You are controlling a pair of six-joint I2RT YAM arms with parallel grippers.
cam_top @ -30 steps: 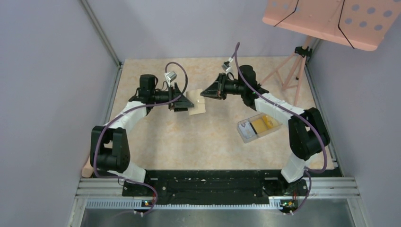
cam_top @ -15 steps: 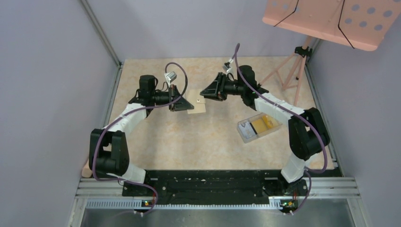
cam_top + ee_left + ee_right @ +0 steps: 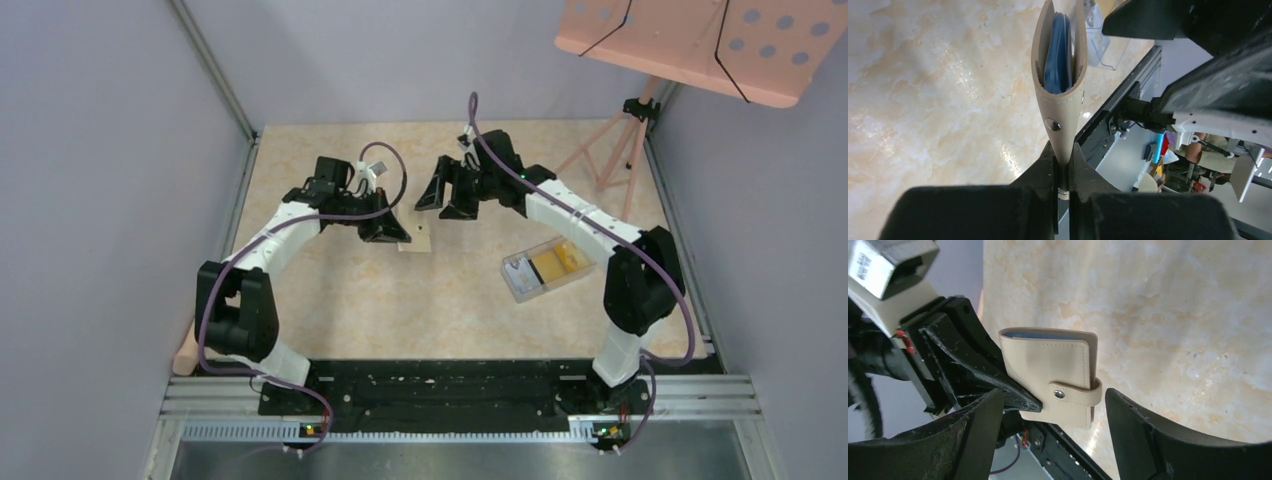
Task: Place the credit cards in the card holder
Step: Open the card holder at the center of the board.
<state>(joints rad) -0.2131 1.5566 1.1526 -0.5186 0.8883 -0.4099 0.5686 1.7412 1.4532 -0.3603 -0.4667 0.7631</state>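
Inspecting the grip, we find the left gripper (image 3: 1062,156) clamped on the folded edge of the closed card holder (image 3: 1058,107), raised over the table's (image 3: 450,310) far middle, pocket mouth pointing away, while the right gripper (image 3: 1054,405) stands open, jaws flanking it without contact.

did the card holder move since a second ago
Yes. The card holder, pinched by the left gripper, has shifted slightly toward the arm bases and turned more edge-on, judged against the clear box, which stayed put.

card holder (image 3: 1048,365) ahead of r gripper (image 3: 1053,394)
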